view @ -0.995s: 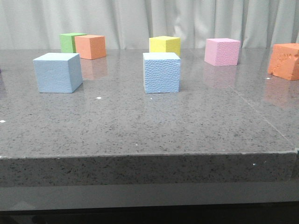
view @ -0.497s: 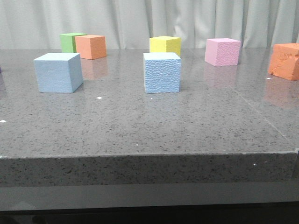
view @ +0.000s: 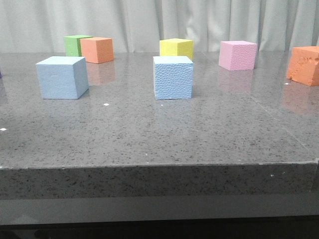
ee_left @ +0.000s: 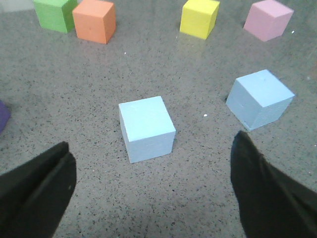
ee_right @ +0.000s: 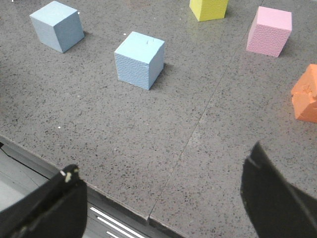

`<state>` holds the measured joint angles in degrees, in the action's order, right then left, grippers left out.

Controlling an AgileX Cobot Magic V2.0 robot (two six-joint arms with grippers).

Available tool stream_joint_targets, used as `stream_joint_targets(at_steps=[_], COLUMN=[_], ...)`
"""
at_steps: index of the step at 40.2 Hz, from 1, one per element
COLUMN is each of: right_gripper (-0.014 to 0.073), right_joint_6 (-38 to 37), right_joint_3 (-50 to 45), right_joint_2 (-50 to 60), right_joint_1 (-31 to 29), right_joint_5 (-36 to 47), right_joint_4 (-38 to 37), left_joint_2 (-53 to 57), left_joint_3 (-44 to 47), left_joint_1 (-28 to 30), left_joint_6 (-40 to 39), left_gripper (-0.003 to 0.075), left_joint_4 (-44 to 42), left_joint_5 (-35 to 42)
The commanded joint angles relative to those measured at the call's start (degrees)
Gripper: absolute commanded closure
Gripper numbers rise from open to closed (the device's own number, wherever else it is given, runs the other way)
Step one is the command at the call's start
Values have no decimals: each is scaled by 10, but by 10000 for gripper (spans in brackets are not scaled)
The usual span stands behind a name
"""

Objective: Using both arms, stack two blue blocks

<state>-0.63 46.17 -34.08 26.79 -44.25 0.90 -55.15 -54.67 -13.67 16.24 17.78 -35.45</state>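
Two light blue foam cubes stand apart on the grey table. The smoother one [view: 62, 77] is at the left; the pebbly one [view: 173, 77] is at the middle. In the left wrist view the smoother cube [ee_left: 146, 128] lies ahead of my open, empty left gripper [ee_left: 153, 186], and the pebbly cube [ee_left: 260, 98] is off to one side. In the right wrist view the pebbly cube [ee_right: 139, 59] and the smoother cube [ee_right: 56, 32] lie well ahead of my open, empty right gripper [ee_right: 161, 198], which hangs over the table's front edge. Neither gripper shows in the front view.
At the back stand a green cube [view: 75, 45], an orange cube [view: 96, 49], a yellow cube [view: 176, 48] and a pink cube [view: 238, 55]. A rough orange cube [view: 304, 65] is at the far right. The table's front edge [view: 159, 167] is near.
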Motion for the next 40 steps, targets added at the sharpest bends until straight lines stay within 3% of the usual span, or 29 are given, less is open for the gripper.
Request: stream_joint_targets(at_steps=[1, 18, 30, 40], right_gripper=[-42, -42, -42, -42], right_joint_6=[6, 6, 6, 6], right_joint_3=[13, 13, 13, 13], right_joint_2=[0, 0, 0, 0], right_joint_1=[-4, -4, -4, -4], right_joint_5=[39, 39, 39, 39], right_joint_4=[2, 2, 2, 2], left_joint_2=[-57, -302, -384, -437], left_joint_3=[-57, -256, -316, -341], left_joint_1=[-5, -11, -54, -59], left_joint_6=[0, -51, -195, -256], left_gripper=[100, 100, 100, 100], left_joint_4=[12, -1, -128, -134], left_joint_5=[26, -104, -120, -137])
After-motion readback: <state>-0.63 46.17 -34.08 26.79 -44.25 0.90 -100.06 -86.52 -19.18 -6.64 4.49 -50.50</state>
